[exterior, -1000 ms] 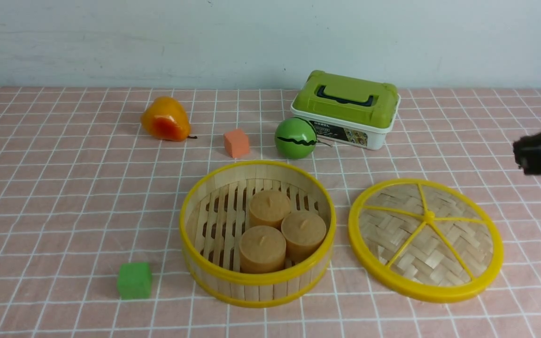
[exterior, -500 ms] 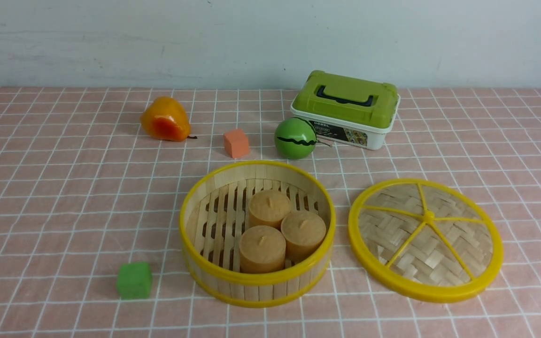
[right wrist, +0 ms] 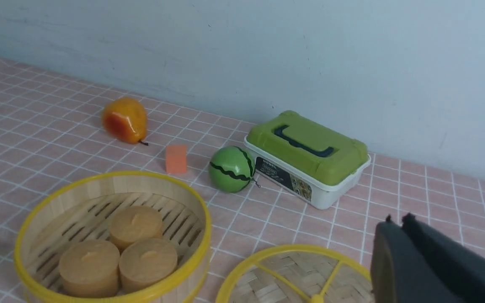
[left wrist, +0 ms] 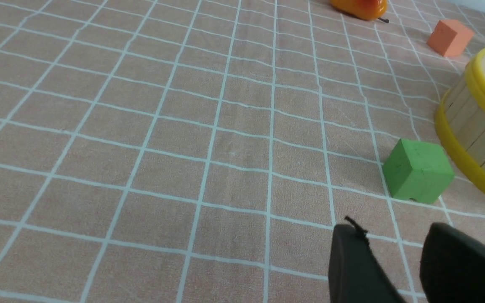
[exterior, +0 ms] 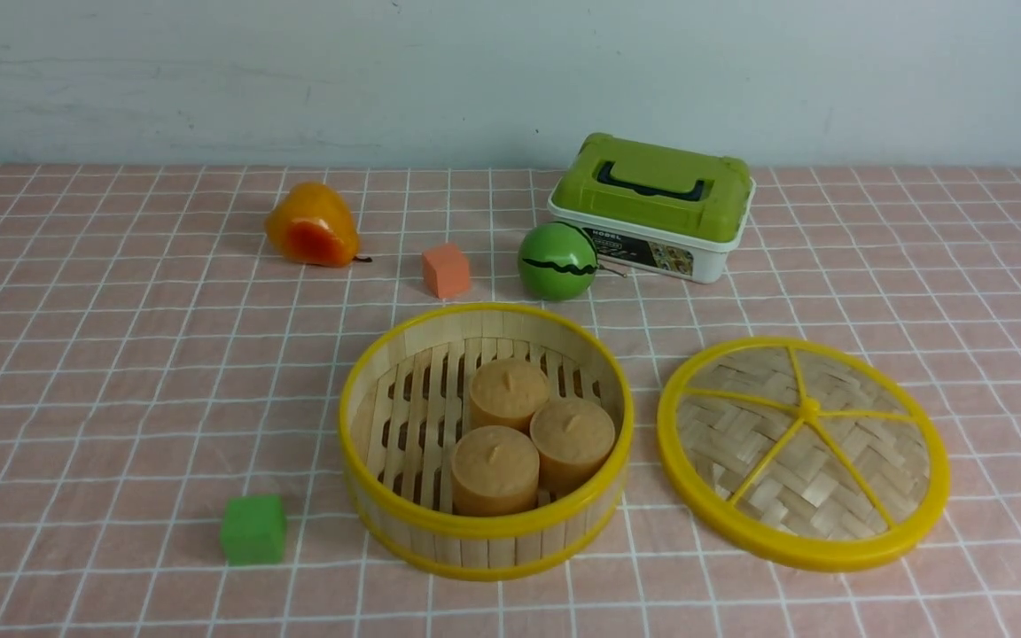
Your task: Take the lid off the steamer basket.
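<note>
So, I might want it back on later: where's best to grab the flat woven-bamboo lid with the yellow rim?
I'd pinch the raised yellow rim of the lid on its right-hand edge, coming straight down from above. It lies flat on the cloth, so only the rim offers a hold, and that edge faces away from the bamboo-slat steamer basket.

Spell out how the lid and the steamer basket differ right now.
The lid is a flat woven disc with five yellow spokes; the steamer basket has upright slat walls and a slatted floor. The lid lies bare on the cloth, right of the steamer basket, apart from it; the steamer basket holds three tan cylinders. Both are round, bamboo, yellow-rimmed.
</note>
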Robot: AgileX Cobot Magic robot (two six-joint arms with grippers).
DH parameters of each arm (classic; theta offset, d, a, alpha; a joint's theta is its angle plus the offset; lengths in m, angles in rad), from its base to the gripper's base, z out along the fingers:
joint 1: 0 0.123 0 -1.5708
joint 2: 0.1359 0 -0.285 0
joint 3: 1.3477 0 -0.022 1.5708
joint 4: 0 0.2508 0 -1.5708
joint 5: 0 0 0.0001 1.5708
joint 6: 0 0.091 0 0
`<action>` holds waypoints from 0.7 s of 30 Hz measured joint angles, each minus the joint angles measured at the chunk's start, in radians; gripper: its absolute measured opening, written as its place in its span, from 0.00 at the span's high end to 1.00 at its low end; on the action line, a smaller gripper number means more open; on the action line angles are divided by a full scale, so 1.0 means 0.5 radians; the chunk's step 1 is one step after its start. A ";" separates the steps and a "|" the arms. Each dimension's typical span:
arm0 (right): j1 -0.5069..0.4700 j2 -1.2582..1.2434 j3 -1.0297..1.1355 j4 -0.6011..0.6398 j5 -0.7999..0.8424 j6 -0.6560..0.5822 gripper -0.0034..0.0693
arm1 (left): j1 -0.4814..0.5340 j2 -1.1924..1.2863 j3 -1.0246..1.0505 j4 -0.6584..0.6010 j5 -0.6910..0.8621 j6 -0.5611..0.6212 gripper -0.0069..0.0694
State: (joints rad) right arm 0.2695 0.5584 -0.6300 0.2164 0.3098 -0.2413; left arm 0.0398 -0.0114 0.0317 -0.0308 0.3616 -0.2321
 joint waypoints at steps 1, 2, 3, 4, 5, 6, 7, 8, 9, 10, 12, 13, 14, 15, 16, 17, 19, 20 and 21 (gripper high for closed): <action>0.000 -0.007 0.026 -0.007 -0.005 0.000 0.96 | 0.000 0.000 0.000 0.000 0.000 0.000 0.60; -0.005 -0.016 0.052 -0.013 -0.007 0.002 0.96 | 0.000 0.000 0.000 0.000 0.000 0.000 0.60; -0.018 -0.037 0.094 -0.016 -0.012 0.004 0.96 | 0.000 0.000 0.000 0.000 0.000 0.000 0.60; -0.044 -0.072 0.150 -0.023 -0.029 0.013 0.96 | 0.000 0.000 0.000 0.000 0.000 0.000 0.60; -0.075 -0.109 0.191 -0.035 -0.046 0.022 0.96 | 0.000 0.000 0.000 0.000 0.000 0.000 0.60; -0.123 -0.168 0.287 -0.058 -0.065 0.044 0.96 | 0.000 0.000 0.000 0.000 0.000 0.000 0.60; -0.168 -0.222 0.359 -0.079 -0.082 0.063 0.96 | 0.000 0.000 0.000 0.000 0.000 0.000 0.60; -0.233 -0.295 0.455 -0.109 -0.097 0.102 0.96 | 0.000 0.000 0.000 0.000 0.000 0.000 0.60; -0.318 -0.389 0.552 -0.141 -0.106 0.148 0.96 | 0.000 0.000 0.000 0.000 0.000 0.000 0.60; -0.388 -0.468 0.666 -0.186 -0.109 0.221 0.96 | 0.000 0.000 0.000 0.000 0.000 0.000 0.60; -0.518 -0.623 0.843 -0.279 -0.109 0.368 0.96 | 0.000 0.000 0.000 0.000 0.000 0.000 0.60; -0.540 -0.652 0.876 -0.299 -0.109 0.400 0.96 | 0.000 0.000 0.000 0.000 0.000 0.000 0.60; -0.607 -0.755 0.969 -0.376 -0.109 0.511 0.96 | 0.000 0.000 0.000 0.000 0.000 0.000 0.60; -0.637 -0.812 1.027 -0.416 -0.109 0.570 0.96 | 0.000 0.000 0.000 0.000 0.000 0.000 0.60; -0.664 -0.882 1.107 -0.470 -0.109 0.649 0.96 | 0.000 0.000 0.000 0.000 0.000 0.000 0.60; -0.680 -0.936 1.159 -0.494 -0.109 0.683 0.96 | 0.000 0.000 0.000 0.000 0.000 0.000 0.60; -0.695 -1.071 1.270 -0.546 -0.103 0.764 0.96 | 0.000 0.000 0.000 0.000 0.000 0.000 0.60; -0.696 -1.108 1.297 -0.552 -0.070 0.792 0.96 | 0.000 0.000 0.000 0.000 0.000 0.000 0.60; -0.696 -1.128 1.308 -0.551 -0.011 0.810 0.96 | 0.000 0.000 0.000 0.000 0.000 0.000 0.60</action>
State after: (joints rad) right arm -0.0785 -0.0055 0.0239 -0.0588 0.3041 0.1636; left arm 0.0398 -0.0114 0.0317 -0.0308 0.3616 -0.2321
